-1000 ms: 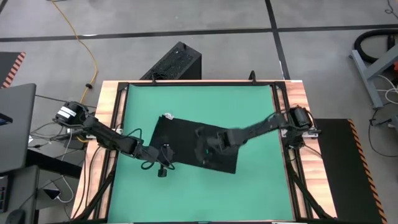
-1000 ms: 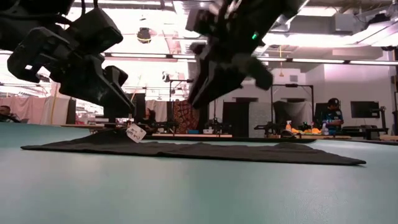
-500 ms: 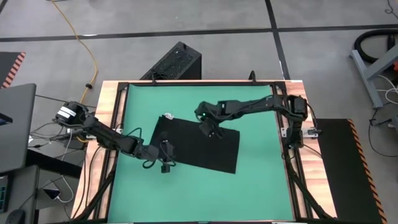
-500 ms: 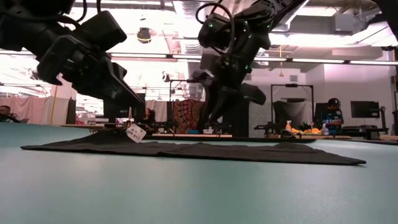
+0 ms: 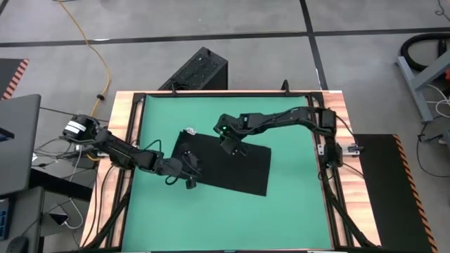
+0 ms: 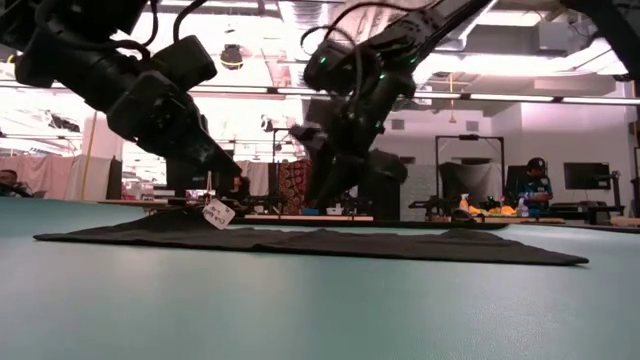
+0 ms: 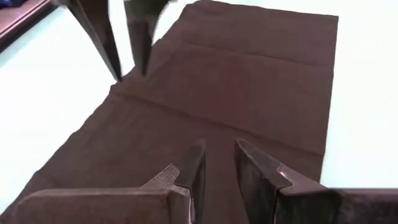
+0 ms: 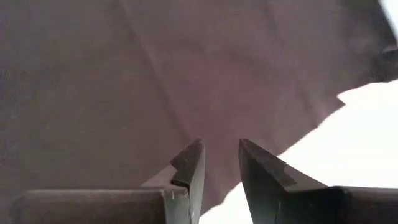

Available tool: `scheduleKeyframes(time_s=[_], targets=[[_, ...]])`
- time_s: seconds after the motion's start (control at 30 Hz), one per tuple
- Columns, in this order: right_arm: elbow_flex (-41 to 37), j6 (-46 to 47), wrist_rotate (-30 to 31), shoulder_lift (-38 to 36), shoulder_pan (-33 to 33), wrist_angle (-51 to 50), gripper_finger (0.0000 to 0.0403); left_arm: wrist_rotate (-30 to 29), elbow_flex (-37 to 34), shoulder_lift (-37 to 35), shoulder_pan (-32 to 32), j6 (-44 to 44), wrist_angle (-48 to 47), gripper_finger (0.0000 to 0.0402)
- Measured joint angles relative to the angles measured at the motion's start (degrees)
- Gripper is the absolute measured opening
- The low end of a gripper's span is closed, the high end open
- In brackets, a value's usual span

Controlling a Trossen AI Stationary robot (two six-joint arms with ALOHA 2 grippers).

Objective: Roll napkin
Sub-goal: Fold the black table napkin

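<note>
On the green table mat point(image 5: 288, 126) you see the plain black cloth napkin point(image 5: 246, 169) lying flat as a sheet, its small white tag point(image 5: 189, 131) at the far corner. Your left gripper point(image 5: 190, 167) hangs above the napkin's left end, fingers slightly apart. Your right gripper point(image 5: 232, 145) hovers over the napkin's far edge, fingers likewise parted and empty. Behind the table a rigid black vented box point(image 5: 197, 69) sits on the grey floor point(image 5: 365, 63).

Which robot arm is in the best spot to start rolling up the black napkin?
Probably the left: its gripper hangs over the napkin near its side edge, while the right gripper sits at the far edge.
</note>
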Motion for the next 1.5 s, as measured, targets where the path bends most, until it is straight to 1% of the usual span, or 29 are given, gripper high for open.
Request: scheduleKeyframes(time_s=[0.13, 0.3, 0.47, 0.67, 0.73, 0.8, 0.9, 1.0, 1.07, 1.13, 1.23, 1.33, 1.5], targets=[[5.9, -1.4, 0.3, 5.6, 0.7, -7.0, 0.0120, 0.0, 0.0, 0.0, 0.2, -0.1, -0.1, 0.0075], [13.9, -1.4, 0.7, 9.7, 0.8, -16.3, 0.0120, 0.1, 0.0, 0.0, 0.2, -0.1, -0.4, 0.0075], [17.7, -3.3, 2.4, 12.5, 0.8, -19.9, 0.0120, 0.3, 0.0, 0.0, 0.2, -0.1, -0.6, 0.0075], [18.3, -6.9, 4.7, 14.6, 1.0, -20.3, 0.0119, 0.6, 0.0, 0.0, 0.2, -0.1, -1.5, 0.0075], [18.3, -7.1, 4.8, 15.7, 1.3, -20.9, 0.0111, 0.7, 0.0, 0.0, 0.2, 0.1, -1.6, 0.0075], [18.2, -6.7, 6.2, 16.7, 1.7, -20.9, 0.0096, 0.6, 0.0, 0.0, 0.2, 0.3, -1.6, 0.0075], [18.1, -6.1, 8.2, 16.8, 2.1, -21.0, 0.0061, 0.7, 0.0, 0.0, 0.2, 0.1, -1.6, 0.0075], [18.0, -4.1, 8.5, 16.4, 2.2, -19.9, 0.0022, 0.7, 0.0, 0.1, 0.2, -0.7, -1.6, 0.0075], [18.0, -2.3, 8.3, 16.0, 2.2, -19.7, 0.0010, 0.3, 0.0, 0.8, 0.2, -2.3, -1.2, 0.0075], [18.0, -0.2, 8.2, 15.8, 2.1, -19.1, 0.0013, 0.0, 0.0, 2.4, 0.6, -4.5, -0.5, 0.0075], [18.0, 2.2, 8.5, 15.7, 2.2, -18.1, 0.0023, -0.1, 0.0, 5.5, 1.4, -7.6, 3.8, 0.0075], [17.9, 3.6, 8.4, 15.7, 2.2, -17.8, 0.0020, -0.2, 1.0, 9.8, 1.9, -9.4, 7.8, 0.0075], [17.9, 5.6, 8.4, 15.7, 2.4, -17.1, 0.0015, -2.6, 5.4, 15.9, 1.8, -15.7, 8.5, 0.0075]])
